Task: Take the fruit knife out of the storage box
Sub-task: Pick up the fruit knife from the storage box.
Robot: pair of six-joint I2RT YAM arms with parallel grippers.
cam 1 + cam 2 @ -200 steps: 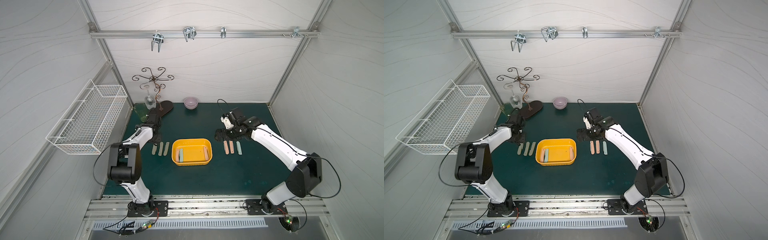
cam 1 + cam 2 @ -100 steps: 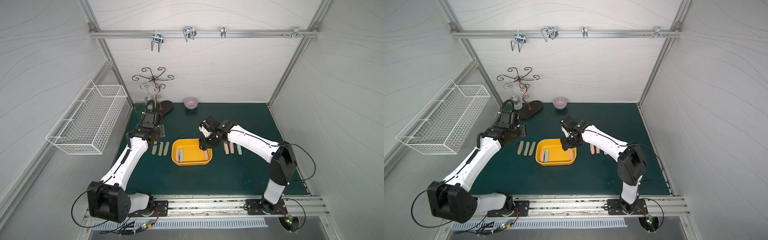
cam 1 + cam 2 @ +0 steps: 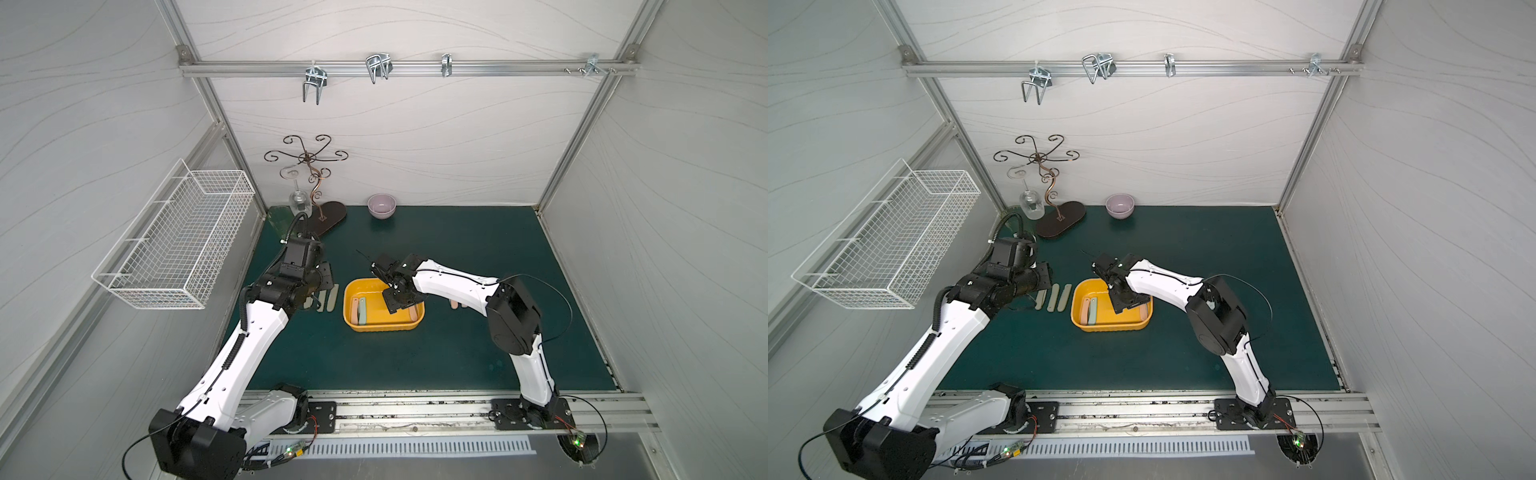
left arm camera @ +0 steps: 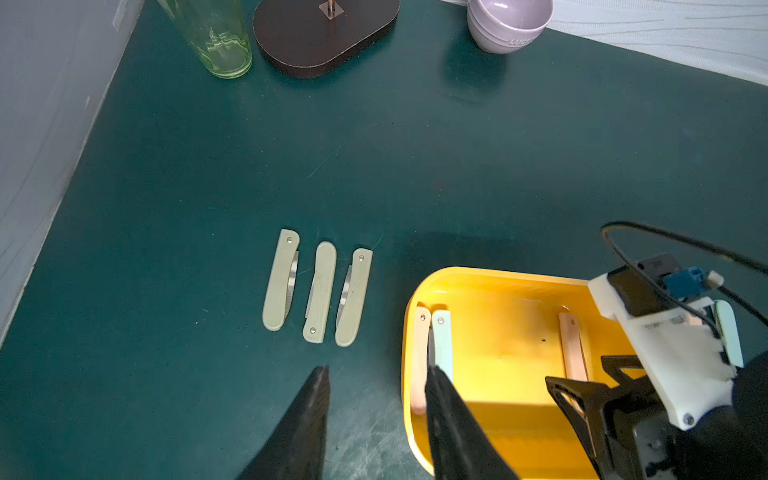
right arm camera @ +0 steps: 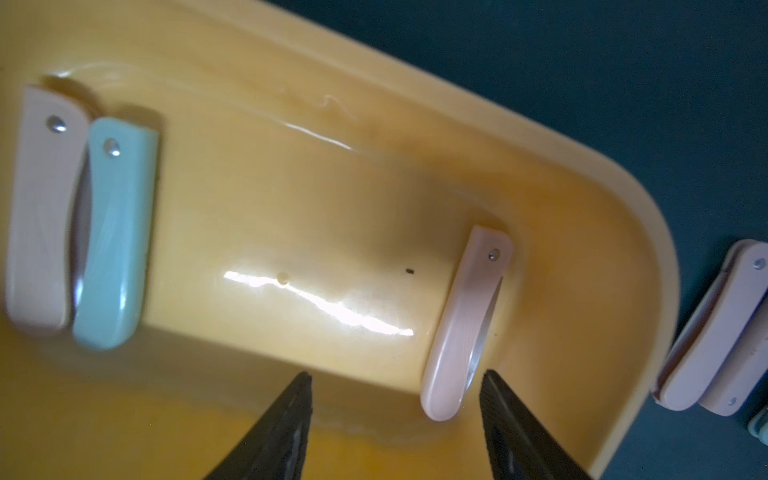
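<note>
The right end effector [image 5: 397, 375] hung inside the storage box [image 5: 415, 104] mid-counter. Its jaws were parted and gripped nothing, with the end of a pink fruit knife [image 5: 465, 320] between them at the box's 3 o'clock end. A second pink knife [image 5: 41, 208] and a mint knife [image 5: 112, 232] lay at its 9 o'clock end. The left end effector [image 4: 378, 370], partly open and empty, hovered over the counter [image 4: 415, 166] near three pale-green knives [image 4: 318, 291].
</note>
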